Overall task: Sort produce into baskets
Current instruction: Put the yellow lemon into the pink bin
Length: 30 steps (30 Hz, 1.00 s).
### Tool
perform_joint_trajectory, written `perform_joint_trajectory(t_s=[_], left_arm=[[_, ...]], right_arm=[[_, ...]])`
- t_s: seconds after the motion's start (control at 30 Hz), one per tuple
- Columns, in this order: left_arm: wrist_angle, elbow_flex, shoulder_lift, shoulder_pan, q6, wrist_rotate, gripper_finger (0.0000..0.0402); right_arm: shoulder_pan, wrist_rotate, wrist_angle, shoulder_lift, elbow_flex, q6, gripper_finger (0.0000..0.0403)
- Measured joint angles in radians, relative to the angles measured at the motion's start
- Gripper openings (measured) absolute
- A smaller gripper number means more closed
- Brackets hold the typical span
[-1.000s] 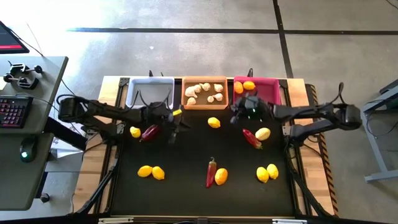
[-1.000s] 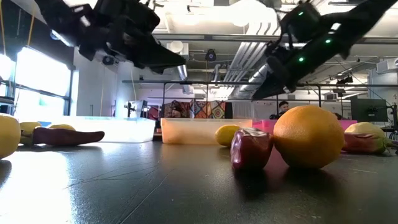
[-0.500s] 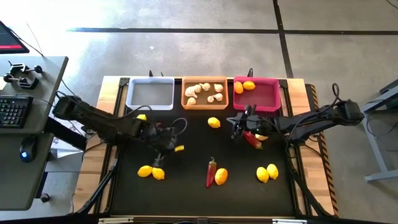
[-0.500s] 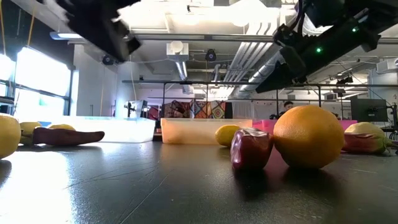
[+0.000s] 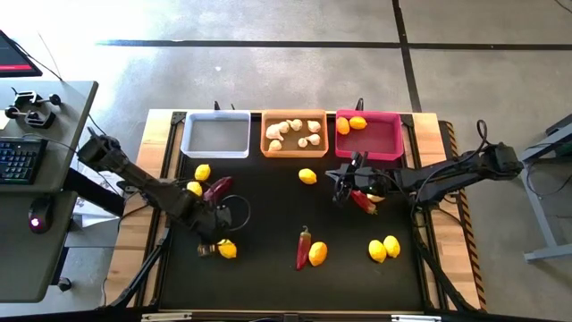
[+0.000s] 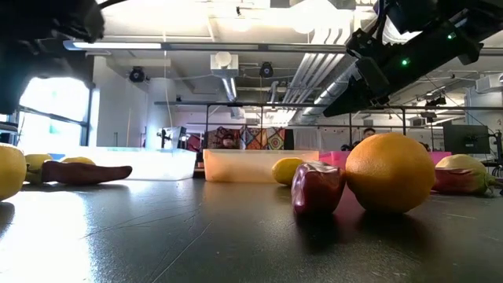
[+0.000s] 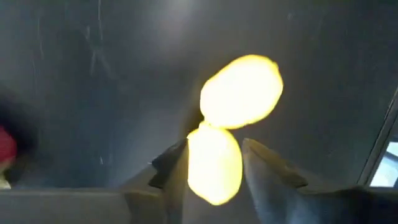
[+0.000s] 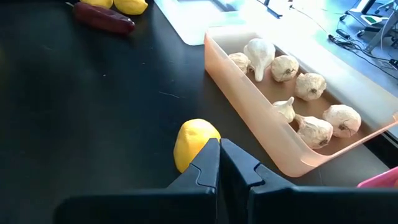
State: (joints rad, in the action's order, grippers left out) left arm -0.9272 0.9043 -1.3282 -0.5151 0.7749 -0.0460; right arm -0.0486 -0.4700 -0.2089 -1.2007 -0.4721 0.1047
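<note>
Lemon (image 7: 214, 163) between left gripper (image 7: 214, 171) fingers, second lemon (image 7: 242, 91) just beyond

Garlic bulbs (image 8: 297, 102) in orange basket (image 8: 249, 118)

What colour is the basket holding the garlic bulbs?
Orange. The basket with the garlic bulbs shows best in the right wrist view, and sits between the other two.

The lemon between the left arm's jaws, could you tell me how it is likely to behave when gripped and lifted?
The lemon looks smooth and rounded, so it may slip from narrow jaws. It touches a second lemon, which would probably roll if nudged. It seems firm, not fragile.
</note>
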Motion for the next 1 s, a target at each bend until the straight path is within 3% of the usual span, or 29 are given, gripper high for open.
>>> perform_joint_trajectory(t_s=[0.2, 0.37, 0.67, 1.0], left_arm=[[-0.027, -0.008, -0.015, -0.036, 0.154, -0.029, 0.0221], [-0.053, -0.009, -0.038, -0.1, 0.249, -0.072, 0.026], [-0.055, -0.01, -0.111, -0.198, 0.315, -0.011, 0.0269], [-0.045, -0.01, -0.223, -0.201, 0.208, -0.02, 0.0269]], right_arm=[[0.0, 0.0, 0.001, -0.001, 0.0, 0.0, 0.0], [0.0, 0.001, 0.002, -0.001, 0.0, 0.0, 0.0], [0.0, 0.001, 0.004, -0.001, -0.001, 0.0, 0.0], [0.0, 0.002, 0.01, -0.001, -0.001, 0.0, 0.0]])
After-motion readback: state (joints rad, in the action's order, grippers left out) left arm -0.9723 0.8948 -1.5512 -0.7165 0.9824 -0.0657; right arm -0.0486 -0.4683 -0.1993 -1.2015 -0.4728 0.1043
